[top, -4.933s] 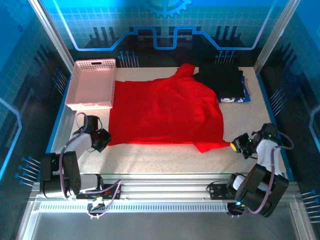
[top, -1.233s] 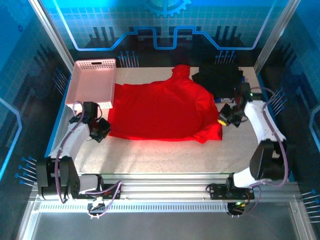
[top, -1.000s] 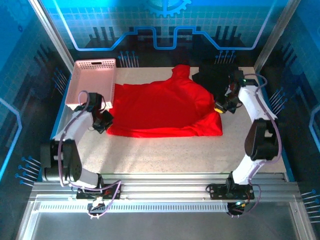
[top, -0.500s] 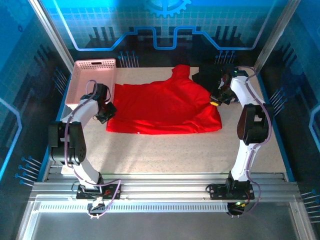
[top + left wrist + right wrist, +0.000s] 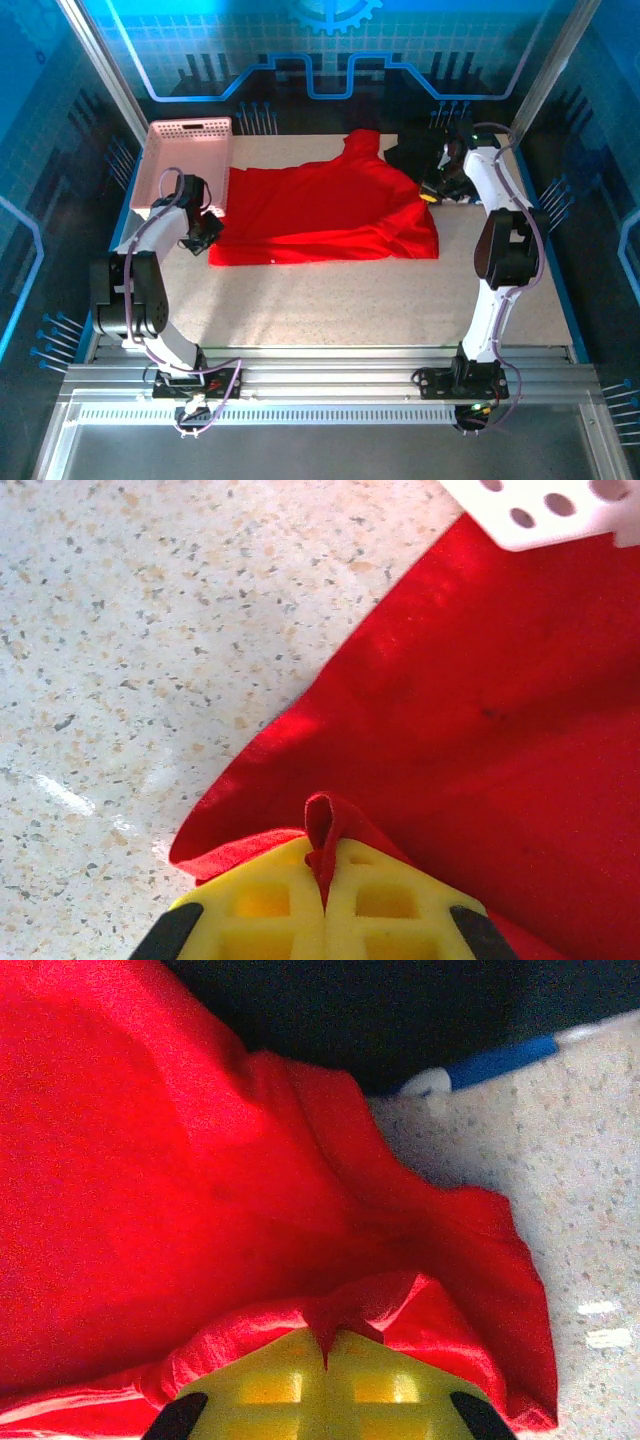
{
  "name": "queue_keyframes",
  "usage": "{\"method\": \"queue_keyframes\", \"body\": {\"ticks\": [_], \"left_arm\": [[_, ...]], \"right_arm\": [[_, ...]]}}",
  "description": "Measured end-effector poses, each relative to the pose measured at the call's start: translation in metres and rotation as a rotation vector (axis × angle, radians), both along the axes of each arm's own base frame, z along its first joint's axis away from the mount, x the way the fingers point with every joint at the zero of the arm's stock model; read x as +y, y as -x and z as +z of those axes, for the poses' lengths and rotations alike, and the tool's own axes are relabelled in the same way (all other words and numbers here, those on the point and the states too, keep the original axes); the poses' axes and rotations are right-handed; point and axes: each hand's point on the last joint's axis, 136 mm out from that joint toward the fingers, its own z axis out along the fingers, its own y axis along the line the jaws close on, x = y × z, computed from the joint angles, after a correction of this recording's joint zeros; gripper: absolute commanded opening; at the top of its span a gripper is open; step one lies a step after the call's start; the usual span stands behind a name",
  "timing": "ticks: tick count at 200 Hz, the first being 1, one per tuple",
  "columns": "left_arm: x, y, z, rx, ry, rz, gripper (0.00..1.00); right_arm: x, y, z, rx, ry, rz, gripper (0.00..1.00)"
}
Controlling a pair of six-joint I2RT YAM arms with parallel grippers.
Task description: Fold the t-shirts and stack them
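- The red t-shirt (image 5: 330, 212) is being gripped on the table (image 5: 330, 300), with cloth clamped tight in the left gripper (image 5: 203, 228) and the right gripper (image 5: 436, 190).
- It is being stretched crosswise between them, collar end to the right.

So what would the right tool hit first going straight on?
The right tool meets more of the bright red cloth t-shirt it pinches; beyond, probably the black folded shirts, depth unclear.

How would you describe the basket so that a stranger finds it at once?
Look at the far left corner of the table. There, just left of the red shirt, sits the basket. It alone is pale pink, rigid plastic with rows of holes.
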Motion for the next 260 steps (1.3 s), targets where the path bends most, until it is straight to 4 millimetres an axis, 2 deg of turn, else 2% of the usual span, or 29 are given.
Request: {"method": "queue_keyframes", "body": {"ticks": [37, 73, 96, 106, 118, 128, 136, 154, 169, 181, 199, 210, 220, 232, 238, 244, 256, 260], "left_arm": [[0.004, 0.004, -0.006, 0.007, -0.002, 0.015, 0.00], [0.006, 0.004, -0.012, 0.013, 0.002, 0.028, 0.00], [0.007, 0.002, -0.025, 0.039, 0.007, 0.038, 0.00], [0.007, -0.001, -0.031, 0.050, 0.010, 0.043, 0.00], [0.007, -0.003, -0.035, 0.054, 0.013, 0.047, 0.17], [0.006, -0.008, -0.036, 0.042, 0.022, 0.050, 0.46], [0.005, -0.012, -0.035, 0.029, 0.032, 0.058, 0.59], [0.002, -0.025, -0.026, -0.017, 0.060, 0.067, 0.76], [-0.003, -0.035, -0.008, -0.078, 0.081, 0.070, 0.85], [-0.007, -0.037, 0.012, -0.132, 0.099, 0.072, 0.86], [-0.014, -0.031, 0.053, -0.238, 0.128, 0.071, 0.86], [-0.019, -0.021, 0.072, -0.289, 0.145, 0.067, 0.86], [-0.022, -0.009, 0.078, -0.308, 0.161, 0.067, 0.85], [-0.026, 0.007, 0.070, -0.287, 0.179, 0.076, 0.83], [-0.028, 0.018, 0.058, -0.255, 0.191, 0.081, 0.83], [-0.030, 0.027, 0.046, -0.222, 0.203, 0.089, 0.81], [-0.034, 0.044, 0.021, -0.149, 0.227, 0.106, 0.78], [-0.035, 0.048, 0.013, -0.127, 0.238, 0.114, 0.77]], "right_arm": [[0.003, -0.014, 0.001, -0.018, -0.018, 0.005, 0.00], [0.004, -0.030, -0.011, -0.007, -0.026, 0.007, 0.00], [0.006, -0.038, -0.020, 0.002, -0.034, 0.008, 0.00], [0.007, -0.043, -0.024, 0.003, -0.038, 0.006, 0.04], [0.008, -0.048, -0.028, 0.002, -0.044, 0.004, 0.12], [0.009, -0.054, -0.032, 0.005, -0.052, -0.001, 0.22], [0.011, -0.059, -0.033, -0.002, -0.065, -0.003, 0.32], [0.017, -0.070, -0.030, -0.033, -0.103, -0.005, 0.53], [0.019, -0.075, -0.021, -0.062, -0.125, 0.000, 0.60], [0.020, -0.076, -0.010, -0.087, -0.150, 0.006, 0.63], [0.016, -0.059, 0.007, -0.109, -0.183, 0.006, 0.65], [0.010, -0.032, 0.017, -0.095, -0.198, -0.001, 0.64], [0.005, -0.010, 0.026, -0.094, -0.206, -0.012, 0.63], [0.001, 0.017, 0.031, -0.090, -0.221, -0.023, 0.62], [0.000, 0.031, 0.030, -0.083, -0.230, -0.028, 0.61], [0.000, 0.046, 0.025, -0.059, -0.241, -0.036, 0.60], [0.001, 0.061, 0.015, -0.031, -0.261, -0.044, 0.60], [0.002, 0.068, 0.004, -0.011, -0.276, -0.047, 0.60]]}}
